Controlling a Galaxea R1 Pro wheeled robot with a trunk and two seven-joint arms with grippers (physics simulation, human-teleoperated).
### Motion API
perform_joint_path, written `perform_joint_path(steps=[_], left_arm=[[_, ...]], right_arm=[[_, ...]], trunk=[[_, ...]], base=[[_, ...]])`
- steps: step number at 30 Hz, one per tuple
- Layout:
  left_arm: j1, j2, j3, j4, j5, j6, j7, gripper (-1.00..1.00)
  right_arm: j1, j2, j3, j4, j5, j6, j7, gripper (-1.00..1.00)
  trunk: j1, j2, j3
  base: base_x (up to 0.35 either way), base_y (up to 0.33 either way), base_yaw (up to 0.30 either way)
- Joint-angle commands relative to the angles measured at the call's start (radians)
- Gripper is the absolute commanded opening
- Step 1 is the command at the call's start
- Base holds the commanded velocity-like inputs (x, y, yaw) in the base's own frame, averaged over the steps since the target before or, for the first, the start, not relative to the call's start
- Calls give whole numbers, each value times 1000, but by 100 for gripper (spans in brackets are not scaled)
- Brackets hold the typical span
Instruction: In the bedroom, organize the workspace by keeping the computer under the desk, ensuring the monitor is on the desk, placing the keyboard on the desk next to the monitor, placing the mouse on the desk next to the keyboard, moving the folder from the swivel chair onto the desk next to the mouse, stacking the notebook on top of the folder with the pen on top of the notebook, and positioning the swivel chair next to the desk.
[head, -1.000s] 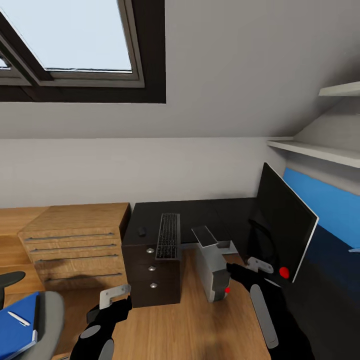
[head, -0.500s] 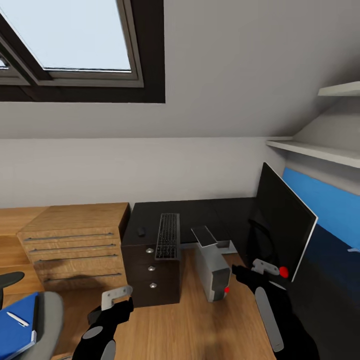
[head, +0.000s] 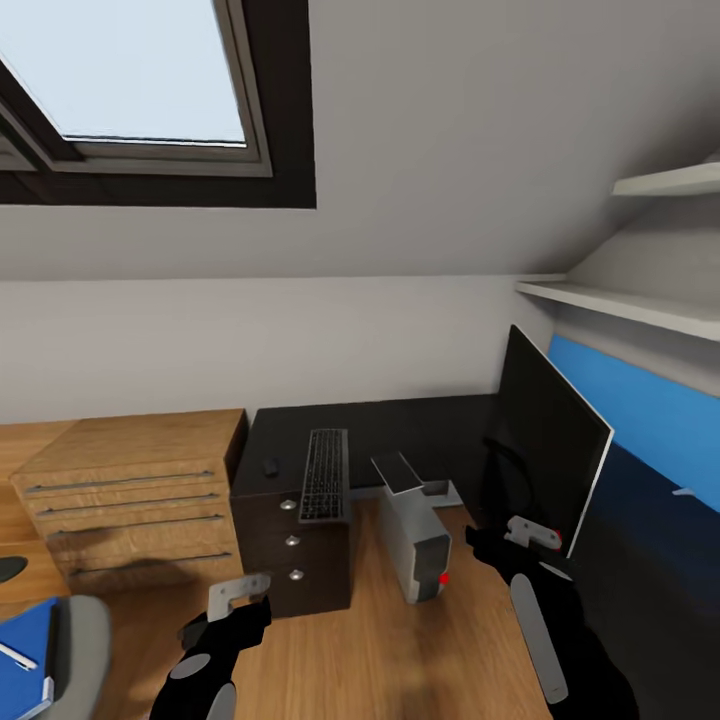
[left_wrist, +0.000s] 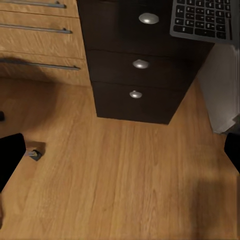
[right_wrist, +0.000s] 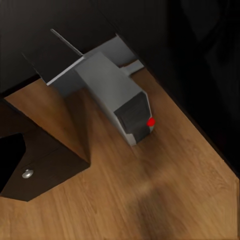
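I see the keyboard (head: 324, 473) overhanging the desk (head: 400, 430) front edge, mouse (head: 270, 466) beside it — computer (head: 412, 525) under desk. Left gripper (head: 237, 592), right gripper (head: 528, 533) — can't tell grip state on either.

I see the counter (head: 400, 425), glossy black, with its blue back panel at the right. The monitor (head: 545, 440) stands upright on it, screen black. The keyboard (head: 324, 473) lies flat on the counter above the drawers, its near end at the edge, and the small black mouse (head: 270, 466) sits near it on its left. The grey computer (head: 415, 530) stands on the floor, its rear tucked under the counter. At lower left I catch the chair (head: 75, 650) seat carrying the blue folder (head: 22, 655) and white pen (head: 12, 655).
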Motion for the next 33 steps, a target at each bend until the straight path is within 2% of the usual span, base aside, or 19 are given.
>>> perform_joint_path(steps=[1,16,22,25,26,31,32,33], left_arm=[[-1,0,-1,-2,11,2,10,100],[-1,0,-2,-1,10,2,10,100],[-1,0,-2,-1,10,2,10,100],[-1,1,-1,-1,10,3,10,100],[-1,2,-1,-1,10,2,10,100],[-1,3,-1,-1,10,2,10,100],[-1,3,-1,-1,9,2,10,100],[-1,3,0,-1,9,1,11,100]], right_arm=[[-1,1,-1,-1,-11,3,-8,100],[-1,2,-5,17,-15,-3,-7,100],[-1,-3,-21,16,-13,-18,-5,100],[-1,-6,-27,18,-9,-55,-5,100],[-1,-27,-31,45,-3,-127,-4,100],[-1,-69,-34,87,-3,-197,-4,100],[-1,-83,-36,101,-4,-223,-6,100],[-1,-105,-57,144,-2,-295,-8,100]], trunk=[[0,-2,-1],[0,-2,4],[0,-2,4],[0,-2,4],[0,-2,4],[0,-2,4],[0,-2,4],[0,-2,4]], base=[[0,0,-233],[0,0,-270],[0,0,-92],[0,0,-22],[0,0,-5],[0,0,-3],[0,0,-1],[0,0,0]])
